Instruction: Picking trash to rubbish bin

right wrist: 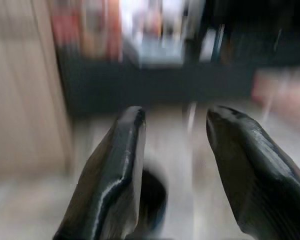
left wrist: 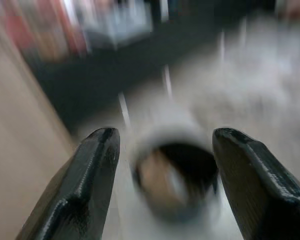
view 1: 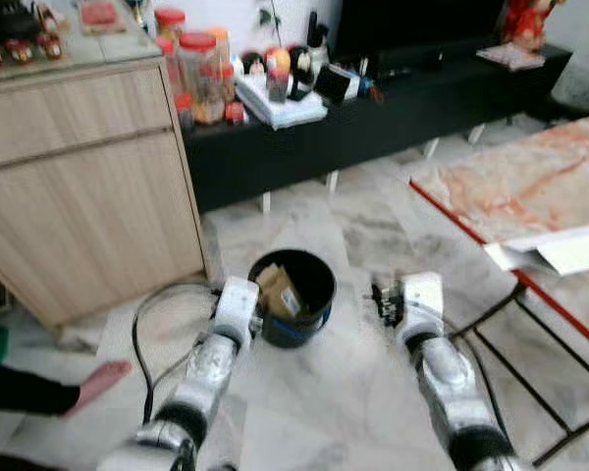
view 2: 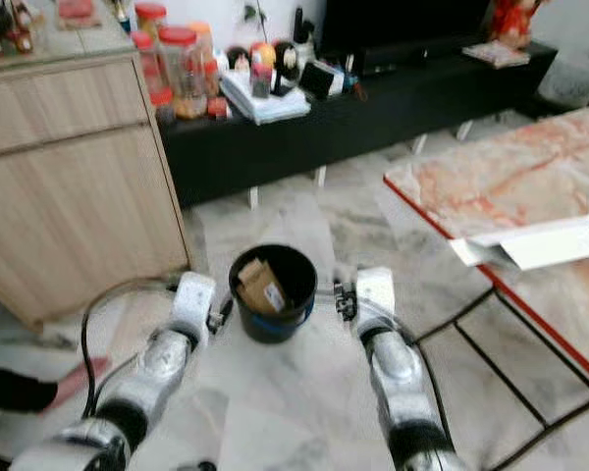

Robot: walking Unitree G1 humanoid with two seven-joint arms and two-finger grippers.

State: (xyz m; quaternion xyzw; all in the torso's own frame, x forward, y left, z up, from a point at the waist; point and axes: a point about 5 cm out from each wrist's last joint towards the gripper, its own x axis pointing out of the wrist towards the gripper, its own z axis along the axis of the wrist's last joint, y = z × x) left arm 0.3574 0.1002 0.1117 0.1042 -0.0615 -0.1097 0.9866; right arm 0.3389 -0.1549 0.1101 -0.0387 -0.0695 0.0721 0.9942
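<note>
Left gripper (left wrist: 162, 150) spread wide, empty, flanked black bin (view 1: 293, 296) on floor; right gripper (right wrist: 175, 150) parted, empty, on opposite side. Cardboard trash (view 1: 278, 292) lay inside bin, apparently dropped there.

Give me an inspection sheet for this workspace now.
Surface: pale marble floor.
Job's things: black rubbish bin on the floor, brown cardboard scraps inside.
Clutter: jars and bottles on the low black TV console.
Grippers: left gripper open, empty, facing the bin; right gripper open, empty.
Cables: black cables looping along the arms.
Surroundings: wooden cabinet, marble-top table, a person's foot.
</note>
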